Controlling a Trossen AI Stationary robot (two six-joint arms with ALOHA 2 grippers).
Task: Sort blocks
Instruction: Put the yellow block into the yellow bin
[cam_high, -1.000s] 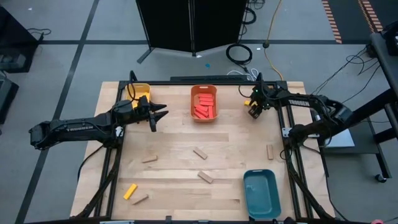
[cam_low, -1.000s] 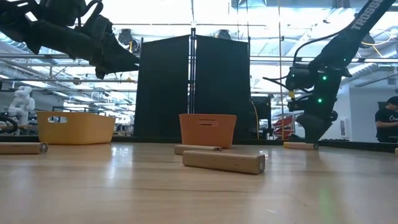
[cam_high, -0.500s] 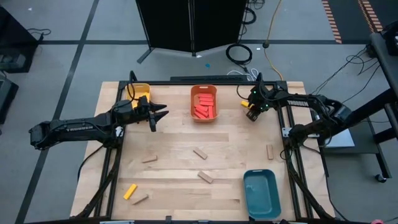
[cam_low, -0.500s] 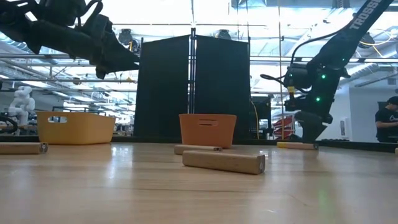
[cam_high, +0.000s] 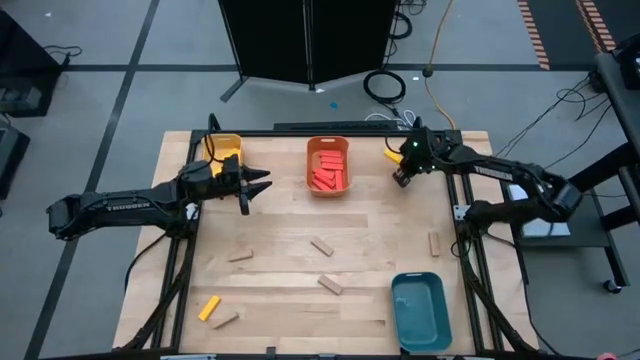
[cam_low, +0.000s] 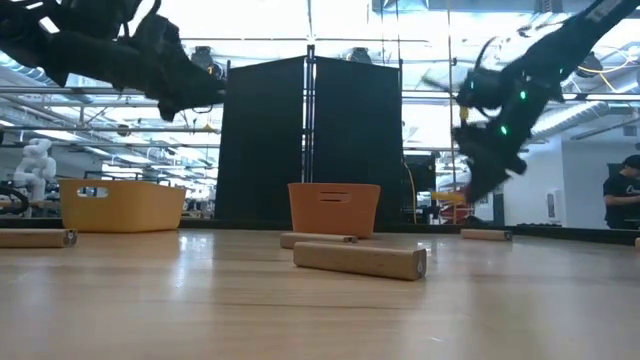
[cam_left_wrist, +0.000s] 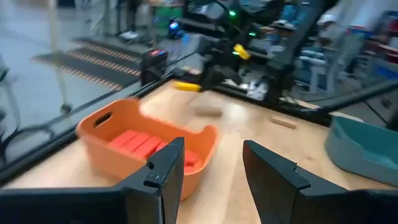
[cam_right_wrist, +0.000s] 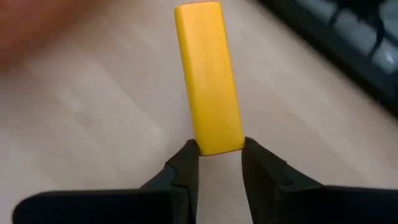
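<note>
My right gripper (cam_high: 400, 172) hangs above the table's far right part, beside the orange bin (cam_high: 328, 166), and is shut on a yellow block (cam_right_wrist: 208, 74). My left gripper (cam_high: 262, 181) hovers open between the yellow bin (cam_high: 224, 150) and the orange bin, with nothing between its fingers (cam_left_wrist: 163, 168). Red blocks (cam_left_wrist: 140, 144) lie in the orange bin. Several tan blocks (cam_high: 321, 246) and one more yellow block (cam_high: 208, 307) lie flat on the table. My right gripper pinches the yellow block between its two fingers at one end (cam_right_wrist: 216, 142), on its two long sides. The rest of the block sticks out past the fingertips, in line with the fingers. The block is lifted clear of the table.
A teal bin (cam_high: 420, 310) stands at the near right. One tan block (cam_high: 433, 242) lies by the right edge. Others lie mid-table (cam_high: 330, 284) and at the near left (cam_high: 225, 320). The low view has a tan block (cam_low: 360, 260) close in front.
My right gripper has risen from the table and gone a little toward the far edge, taking the yellow block with it. That block lay on the table beneath the gripper and is now lifted clear.
</note>
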